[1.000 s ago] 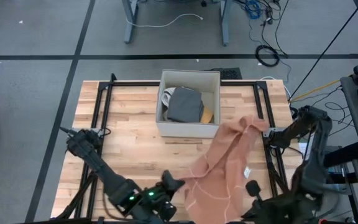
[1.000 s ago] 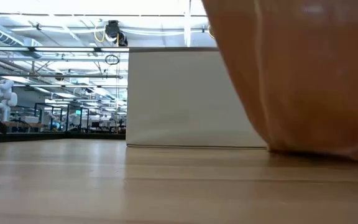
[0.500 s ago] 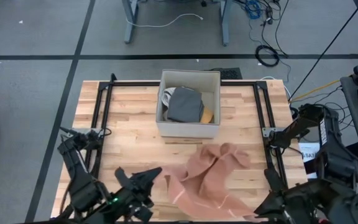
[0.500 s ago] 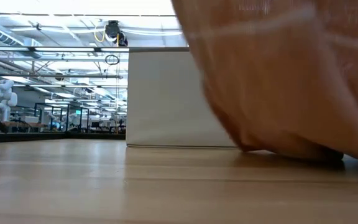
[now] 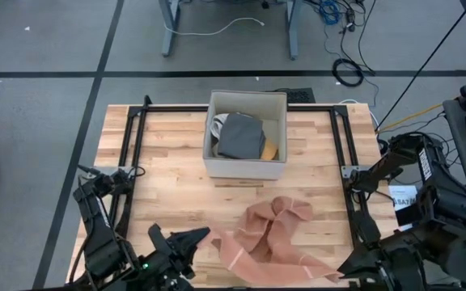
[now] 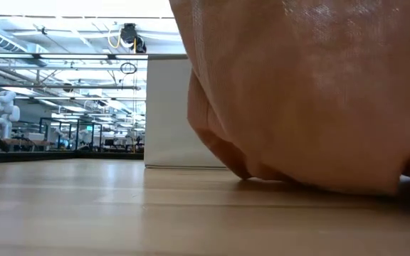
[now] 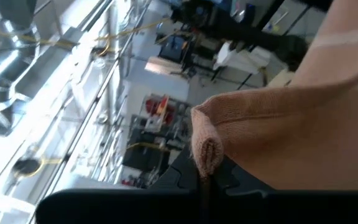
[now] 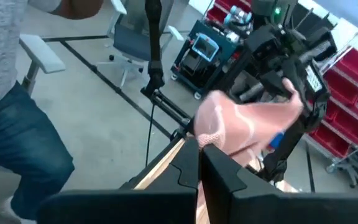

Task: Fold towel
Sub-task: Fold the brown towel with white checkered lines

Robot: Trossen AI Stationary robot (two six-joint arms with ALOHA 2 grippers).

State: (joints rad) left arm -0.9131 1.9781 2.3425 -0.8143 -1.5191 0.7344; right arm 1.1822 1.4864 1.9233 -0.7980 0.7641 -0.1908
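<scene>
- Now the towel (image 5: 273, 238) hangs at about 5 o'clock with its lower part down on the table (image 5: 168, 194), stretched along the near edge between both arms.
- Left fingers (image 5: 203, 236), at 7 o'clock, are clenched on one towel corner.
- Right fingers (image 5: 342, 272), at 5 o'clock, pinch the other corner.
- At 12 o'clock stands a white box (image 5: 246, 166) holding folded cloths.
- Beyond the table, a person (image 8: 11, 93) stands.
</scene>
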